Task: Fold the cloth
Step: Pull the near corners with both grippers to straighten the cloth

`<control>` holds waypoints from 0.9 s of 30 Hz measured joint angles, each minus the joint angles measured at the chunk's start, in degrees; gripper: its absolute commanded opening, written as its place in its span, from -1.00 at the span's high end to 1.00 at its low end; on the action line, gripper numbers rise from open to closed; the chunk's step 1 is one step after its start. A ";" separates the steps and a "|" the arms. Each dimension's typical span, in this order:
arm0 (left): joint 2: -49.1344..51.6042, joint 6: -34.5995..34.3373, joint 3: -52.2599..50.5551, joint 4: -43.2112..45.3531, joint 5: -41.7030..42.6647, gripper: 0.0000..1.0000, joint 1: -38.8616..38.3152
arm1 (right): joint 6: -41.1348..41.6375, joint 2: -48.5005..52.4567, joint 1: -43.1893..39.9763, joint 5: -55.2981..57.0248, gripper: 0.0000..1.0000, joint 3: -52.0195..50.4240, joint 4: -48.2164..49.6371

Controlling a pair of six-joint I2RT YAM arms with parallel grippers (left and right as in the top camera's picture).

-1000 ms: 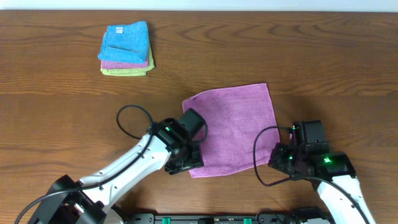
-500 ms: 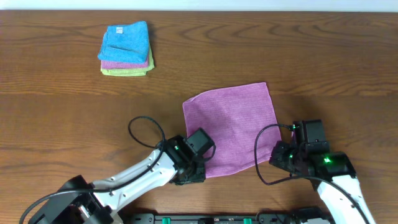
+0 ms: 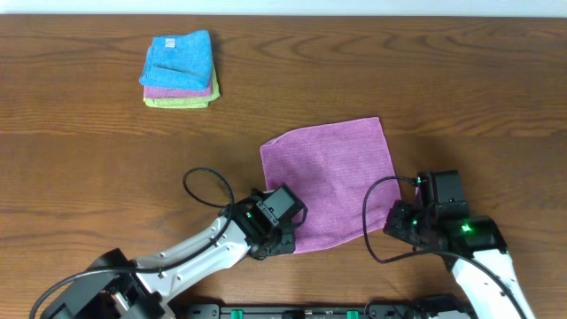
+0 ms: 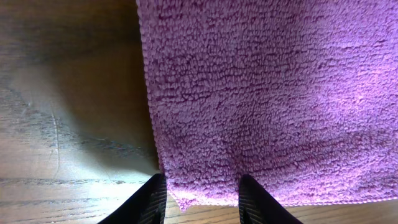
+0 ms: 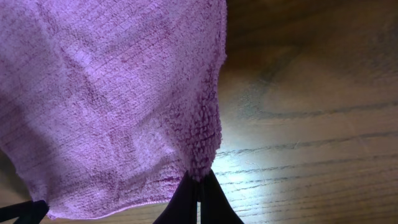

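**Operator:** Where is the cloth, and what are the hands doing?

**Manual:** The cloth [image 3: 328, 182] lies flat on the tabletop [image 3: 89, 168], right of centre. Your right hand [image 5: 199, 182] is pinched closed on the near right corner, which bunches up at its tips. Your left hand [image 4: 201, 185] is parted at a narrow gap. Its fingers [image 4: 152, 199] straddle the near left corner and grip nothing.

**Operator:** How do you want this step done?

**Manual:** The step in hand appears to be securing the second near corner.
1. Seat the hem fully between the left fingers before you close them.
2. Take the corner itself, not the edge alongside it.
3. Raise both corners level, so that the near edge stays taut between the hands.
4. Carry them together towards the far edge.

**Operator:** What about edges and room to move?

**Manual:** The cloth sits slightly skewed, so match corner to corner rather than moving straight ahead. The tabletop beyond the far edge is bare. The stack [image 3: 180, 69] is at the far left, well apart from your path. The right arm's cable [image 3: 367, 221] loops just beside the cloth's right edge, so keep the lifted corner from catching it.
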 measured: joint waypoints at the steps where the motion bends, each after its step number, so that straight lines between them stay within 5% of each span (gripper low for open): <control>1: 0.24 -0.02 0.00 0.26 0.02 0.22 0.00 | 0.00 0.00 0.00 0.02 0.97 0.00 0.07; 5: 2.05 -0.22 0.04 1.57 0.13 0.46 0.02 | 0.00 0.00 0.00 0.02 0.97 0.00 0.13; 8: 2.56 -0.61 0.02 2.05 0.42 0.88 0.02 | 0.00 0.00 0.00 0.11 0.97 0.00 0.22; 27: 0.15 -0.39 0.07 -4.44 9.64 0.88 4.92 | 0.33 0.00 0.00 -0.26 0.97 0.02 -5.44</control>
